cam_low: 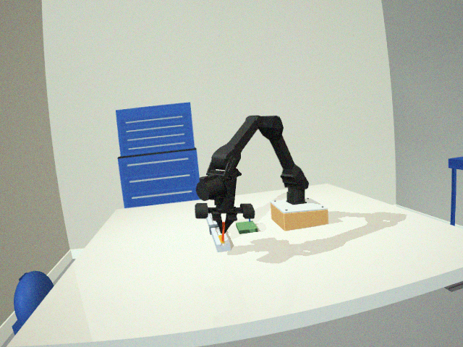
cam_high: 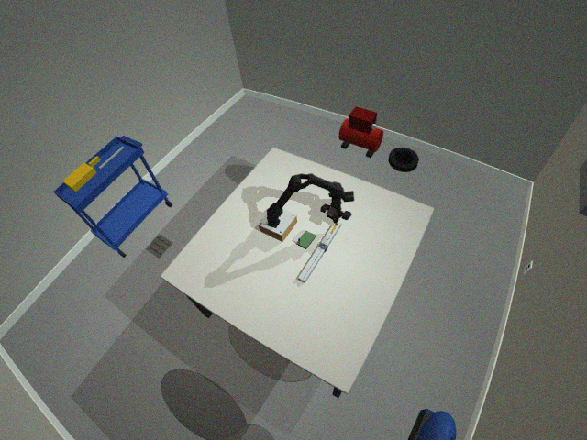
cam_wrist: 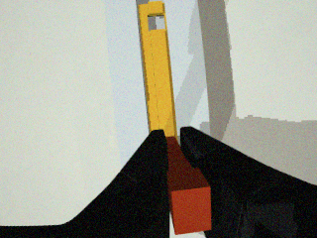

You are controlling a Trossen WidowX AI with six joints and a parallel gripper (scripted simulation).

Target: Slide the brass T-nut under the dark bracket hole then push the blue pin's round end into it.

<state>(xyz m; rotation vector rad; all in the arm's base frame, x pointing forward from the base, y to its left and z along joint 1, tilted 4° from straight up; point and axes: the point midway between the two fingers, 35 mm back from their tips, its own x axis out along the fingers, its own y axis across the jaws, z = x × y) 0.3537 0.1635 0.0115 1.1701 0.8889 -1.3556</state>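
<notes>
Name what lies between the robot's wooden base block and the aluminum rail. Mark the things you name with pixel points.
The green tray [cam_high: 306, 238] [cam_low: 246, 226], as the top view shows.

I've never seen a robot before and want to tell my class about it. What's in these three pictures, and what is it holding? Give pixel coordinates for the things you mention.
The black machine is a robot arm, bolted onto a box [cam_high: 290, 228] [cam_low: 305, 220] on a white table [cam_high: 359, 284] [cam_low: 168, 283]. It bends like your arm and ends in a hand [cam_high: 336, 220] [cam_low: 223, 232] [cam_wrist: 172, 139] with two fingers.

The first picture looks down from high up. The second looks across the table. The third is from beside the hand, so the fingers look huge.

The hand is squeezing an orange handle [cam_low: 223, 229] [cam_wrist: 191, 210]. That handle belongs to a yellow brass T-nut [cam_high: 334, 228] [cam_wrist: 159, 79], a metal piece at the long silver rail [cam_high: 310, 266] [cam_low: 223, 247]. A dark bracket [cam_high: 324, 246] sits partway along the rail. Beside the rail is a green tray [cam_high: 307, 238] [cam_low: 246, 227] with a blue pin [cam_high: 299, 240] [cam_low: 249, 220].
</notes>
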